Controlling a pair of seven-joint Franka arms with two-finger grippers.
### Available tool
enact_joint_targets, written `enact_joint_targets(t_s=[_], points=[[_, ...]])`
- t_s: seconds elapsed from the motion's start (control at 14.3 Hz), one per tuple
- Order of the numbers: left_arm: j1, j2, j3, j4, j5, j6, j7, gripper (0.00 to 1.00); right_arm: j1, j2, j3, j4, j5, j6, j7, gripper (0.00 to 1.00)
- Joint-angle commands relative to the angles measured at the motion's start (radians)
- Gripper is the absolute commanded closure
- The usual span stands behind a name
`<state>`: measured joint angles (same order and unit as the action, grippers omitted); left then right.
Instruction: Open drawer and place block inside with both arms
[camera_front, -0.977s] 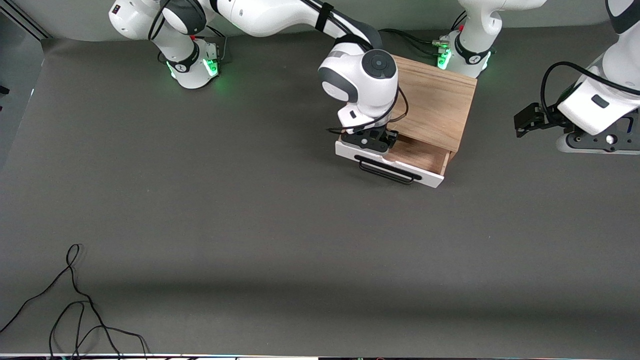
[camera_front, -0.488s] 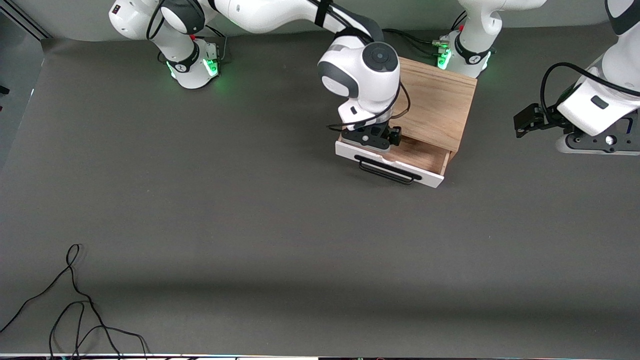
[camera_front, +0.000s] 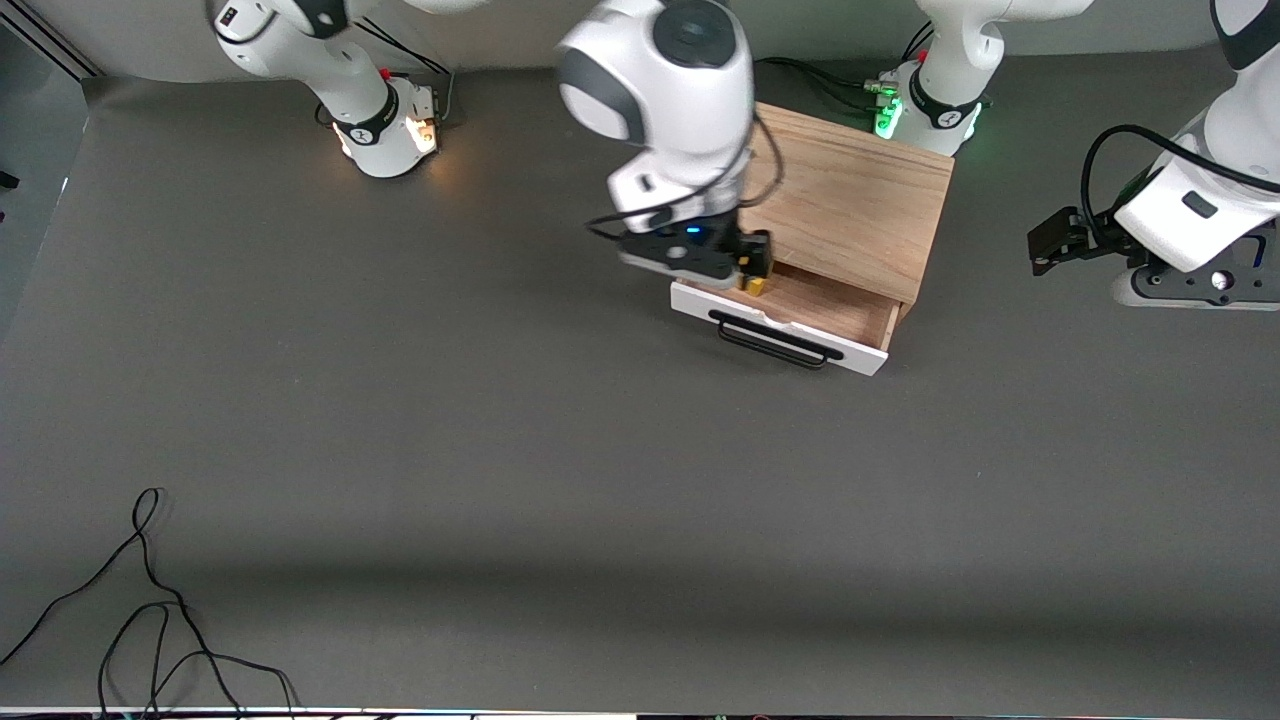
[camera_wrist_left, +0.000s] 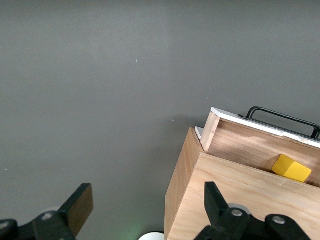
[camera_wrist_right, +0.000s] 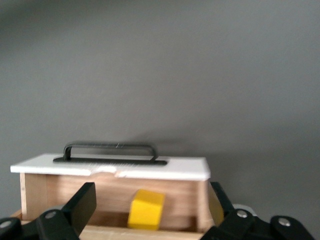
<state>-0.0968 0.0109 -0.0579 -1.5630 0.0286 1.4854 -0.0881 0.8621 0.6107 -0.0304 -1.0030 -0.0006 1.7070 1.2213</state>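
The light-wood cabinet stands near the left arm's base with its white-fronted drawer pulled open toward the front camera, black bar handle in front. The yellow block lies in the drawer at the end toward the right arm. My right gripper is rising open, well above that end of the drawer. Its wrist view shows the block resting free on the drawer floor below the open right gripper. My left gripper waits open over the table at the left arm's end. Its wrist view shows the cabinet, the drawer and the block.
The two arm bases stand along the table's edge farthest from the front camera. A loose black cable lies at the table corner nearest the front camera, toward the right arm's end.
My right gripper has risen out of the drawer and shifted toward the right arm's end; the block, hidden before, now lies free in the drawer. The left arm has not moved.
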Motion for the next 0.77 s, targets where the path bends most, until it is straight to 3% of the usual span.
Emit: enact_joint_targets(t_s=[0.0, 0.28, 0.42, 0.7], points=[[-0.012, 0.000, 0.007, 0.009, 0.011, -0.011, 0.007, 0.01, -0.118, -0.172, 0.007, -0.181, 0.004, -0.012, -0.182, 0.00], [-0.011, 0.003, 0.007, 0.009, 0.011, -0.011, 0.007, 0.01, -0.303, -0.351, 0.006, -0.388, 0.005, -0.004, -0.476, 0.00], [-0.011, 0.003, 0.007, 0.009, 0.011, -0.011, 0.007, 0.01, -0.412, -0.413, -0.017, -0.442, 0.011, -0.006, -0.671, 0.00], [-0.011, 0.003, 0.007, 0.009, 0.011, -0.011, 0.007, 0.01, -0.472, -0.538, -0.167, -0.581, 0.086, 0.002, -0.888, 0.00]])
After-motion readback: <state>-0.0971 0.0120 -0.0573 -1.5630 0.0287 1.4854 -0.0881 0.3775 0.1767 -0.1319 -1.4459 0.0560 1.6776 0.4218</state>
